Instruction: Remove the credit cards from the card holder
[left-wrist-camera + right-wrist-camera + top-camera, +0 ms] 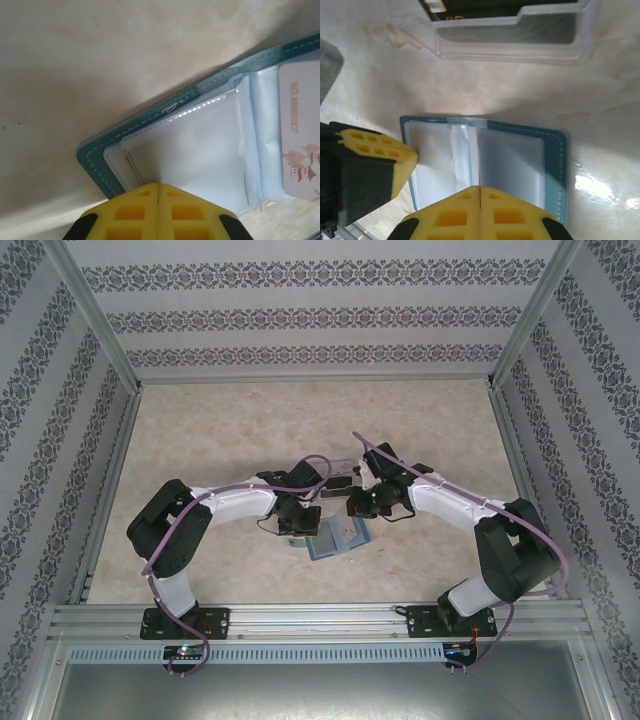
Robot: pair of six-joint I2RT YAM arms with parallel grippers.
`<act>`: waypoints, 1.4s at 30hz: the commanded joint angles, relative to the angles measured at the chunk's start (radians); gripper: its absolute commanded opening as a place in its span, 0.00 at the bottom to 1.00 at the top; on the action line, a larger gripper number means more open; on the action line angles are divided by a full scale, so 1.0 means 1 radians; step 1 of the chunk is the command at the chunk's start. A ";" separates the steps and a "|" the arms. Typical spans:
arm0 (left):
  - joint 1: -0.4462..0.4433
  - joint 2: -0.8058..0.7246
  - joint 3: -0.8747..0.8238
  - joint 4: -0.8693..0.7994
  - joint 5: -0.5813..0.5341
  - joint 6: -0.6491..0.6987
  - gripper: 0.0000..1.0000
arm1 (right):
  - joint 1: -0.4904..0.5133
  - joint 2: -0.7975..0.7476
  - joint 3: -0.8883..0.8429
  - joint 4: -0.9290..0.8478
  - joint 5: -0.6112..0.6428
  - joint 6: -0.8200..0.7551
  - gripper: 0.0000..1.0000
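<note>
On the desk (pixel 220 440) the card holder (pixel 338 538) lay open, a credit card (pixel 300 125) held over it. Left fingers (pixel 158 197) and right fingers (pixel 480 200) — both closed tight, the right holding the card — sat at its pages; risk — tips skid, shoving it.

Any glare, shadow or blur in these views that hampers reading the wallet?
Top external: even light, card holder small, little detail. Left wrist: bright glint along its clear sleeve, pale card print readable, left pincer soft. Right wrist: glare patch on table, clear tray reflective.
</note>
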 commanded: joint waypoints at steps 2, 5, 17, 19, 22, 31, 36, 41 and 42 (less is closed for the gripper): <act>0.003 -0.020 0.011 -0.073 -0.044 0.010 0.02 | 0.022 -0.034 -0.015 0.017 0.011 0.014 0.02; 0.003 -0.025 0.011 -0.073 -0.041 0.009 0.02 | 0.031 -0.041 -0.013 0.017 0.018 0.009 0.02; 0.003 -0.043 0.000 -0.057 -0.029 0.000 0.10 | 0.071 0.029 0.030 0.006 0.032 -0.093 0.02; 0.003 -0.047 -0.004 -0.052 -0.029 -0.003 0.10 | 0.081 0.046 0.042 -0.001 0.044 -0.105 0.03; 0.003 -0.055 -0.008 -0.050 -0.031 -0.004 0.12 | 0.098 0.065 0.066 -0.034 0.091 -0.125 0.03; 0.002 -0.068 -0.012 -0.058 -0.036 -0.005 0.13 | 0.133 0.071 0.138 -0.122 0.189 -0.180 0.03; 0.003 -0.071 -0.013 -0.057 -0.038 -0.007 0.13 | 0.145 0.078 0.143 -0.132 0.205 -0.190 0.03; 0.003 -0.071 -0.014 -0.058 -0.037 -0.005 0.14 | 0.172 0.109 0.141 -0.130 0.206 -0.175 0.04; 0.003 -0.072 -0.014 -0.060 -0.038 -0.005 0.14 | 0.180 0.109 0.140 -0.130 0.213 -0.169 0.05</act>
